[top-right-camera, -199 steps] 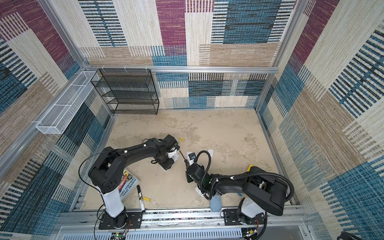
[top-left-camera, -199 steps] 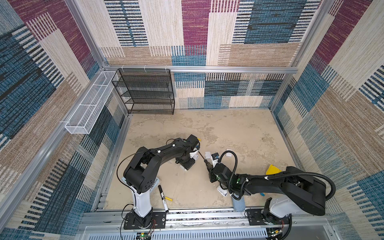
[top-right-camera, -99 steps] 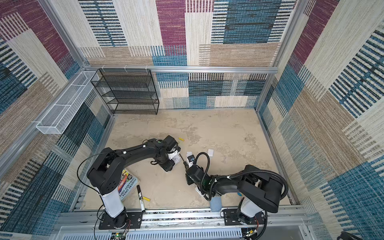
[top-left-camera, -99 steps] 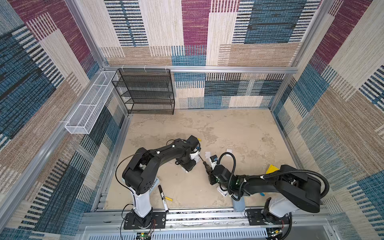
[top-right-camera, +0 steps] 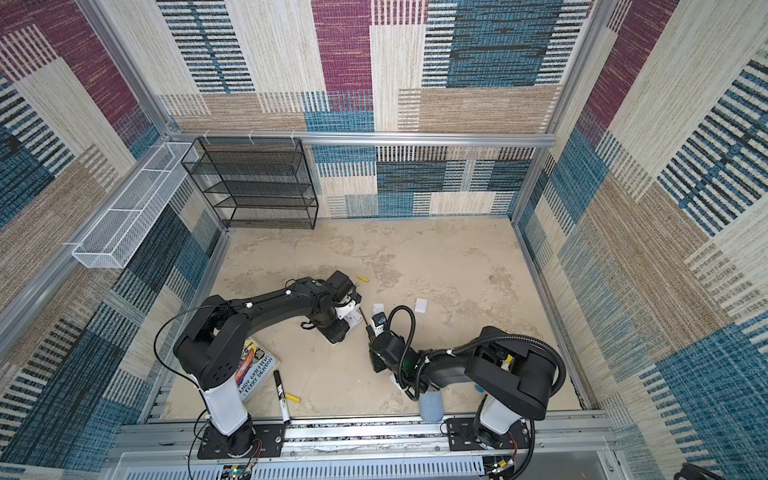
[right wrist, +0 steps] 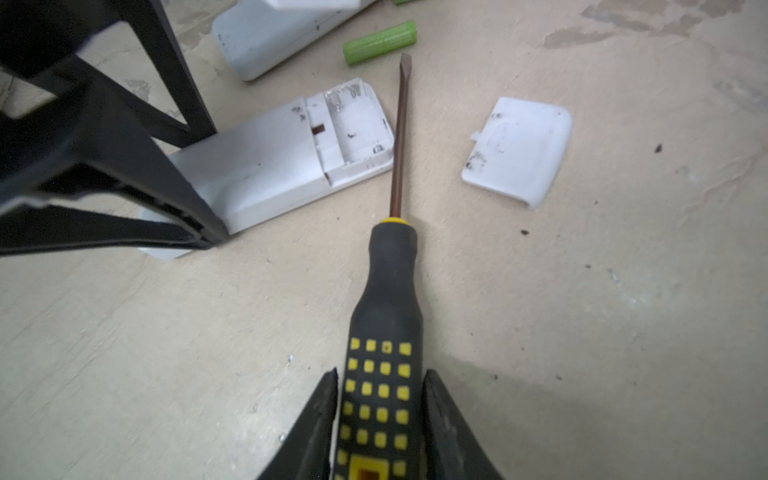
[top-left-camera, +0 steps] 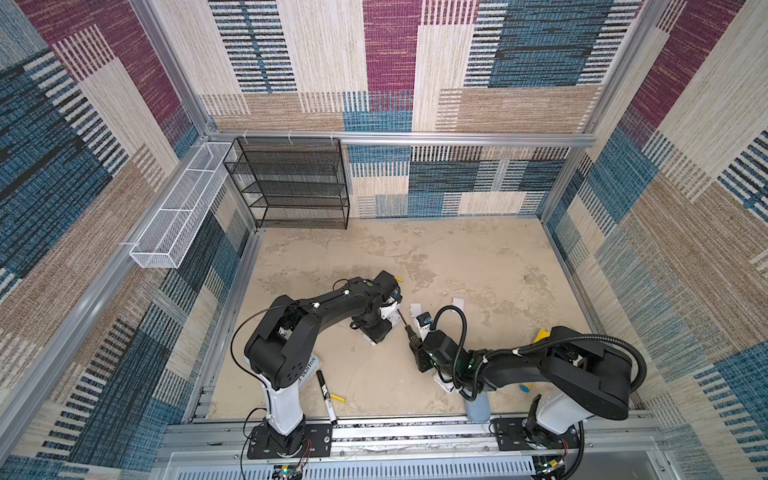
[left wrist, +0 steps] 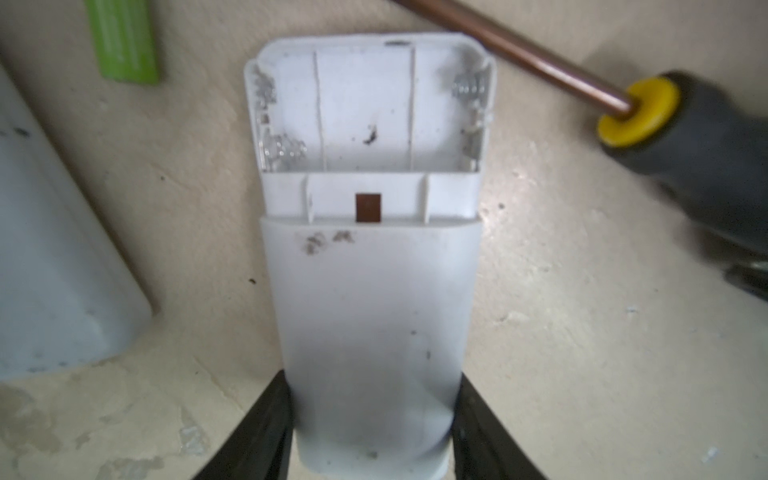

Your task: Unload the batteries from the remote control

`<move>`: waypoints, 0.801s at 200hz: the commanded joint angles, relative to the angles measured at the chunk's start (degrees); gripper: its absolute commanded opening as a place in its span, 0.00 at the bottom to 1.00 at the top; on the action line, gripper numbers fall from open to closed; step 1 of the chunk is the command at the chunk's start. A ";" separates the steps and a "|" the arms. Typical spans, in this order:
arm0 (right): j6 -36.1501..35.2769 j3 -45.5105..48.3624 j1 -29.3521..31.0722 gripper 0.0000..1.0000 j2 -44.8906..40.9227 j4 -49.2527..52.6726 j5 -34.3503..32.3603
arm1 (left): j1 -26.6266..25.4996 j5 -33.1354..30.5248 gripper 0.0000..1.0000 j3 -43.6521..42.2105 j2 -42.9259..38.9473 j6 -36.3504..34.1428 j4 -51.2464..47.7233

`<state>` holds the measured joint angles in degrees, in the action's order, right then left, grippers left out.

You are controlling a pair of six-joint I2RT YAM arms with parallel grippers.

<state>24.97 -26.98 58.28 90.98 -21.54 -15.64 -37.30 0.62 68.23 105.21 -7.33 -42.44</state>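
- Beside the remote [left wrist: 370, 291] on the bench [right wrist: 582, 332]: cover [right wrist: 519, 149] well apart, bare room beyond.
- Compartment [left wrist: 365, 108] open; green battery [right wrist: 380, 41] on bench near remote's end.
- Left fingers [left wrist: 257, 436] clamped on remote's sides, arm [top-left-camera: 324, 305] low.
- Right fingers [right wrist: 316, 428] flank screwdriver [right wrist: 390, 291] handle; grip cannot be told; shaft just beside remote's edge.

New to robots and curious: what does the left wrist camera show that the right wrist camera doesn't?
Only left wrist: a straight-on look into the empty battery compartment. Only right wrist: the loose battery cover, the flat tip and dotted grip of the screwdriver. Both: the remote control, a green battery, the screwdriver's shaft.
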 commanded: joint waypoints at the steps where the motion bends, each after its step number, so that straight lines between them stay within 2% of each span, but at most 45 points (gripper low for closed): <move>1: 0.17 -0.16 0.01 0.41 0.39 5.72 2.94 | -0.05 1.85 0.54 0.00 -0.36 -0.76 -0.99; 45: -0.46 -1.05 -0.25 0.55 -1.97 7.40 2.26 | -0.05 2.10 0.57 -0.16 -1.13 -0.84 -1.07; 71: -1.62 -1.65 -1.08 0.64 -3.68 8.09 1.98 | -0.05 1.53 0.71 0.65 -1.33 -1.02 -1.74; 82: -2.35 -1.99 -1.36 0.68 -4.50 8.38 1.81 | 0.02 1.23 0.88 1.02 -1.32 -1.02 -2.04; 92: -3.22 -2.45 -1.66 0.72 -5.34 8.98 1.72 | -0.05 1.23 0.99 1.45 -1.49 -1.10 -2.28; 130: -6.27 -4.42 -2.59 0.88 -10.22 11.39 1.52 | 0.03 1.65 0.99 2.26 -4.20 -1.01 -2.56; 140: -7.13 -5.09 -3.25 1.00 -11.57 12.39 1.90 | 0.11 2.00 0.99 2.50 -5.29 -1.02 -2.51; 160: -8.67 -6.84 -5.34 1.00 -14.60 14.89 2.10 | 0.53 2.13 0.99 3.01 -7.77 -1.26 -2.04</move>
<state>19.00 -32.12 54.68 79.20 -9.30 -13.67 -37.23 1.87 70.41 99.83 -7.70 -44.47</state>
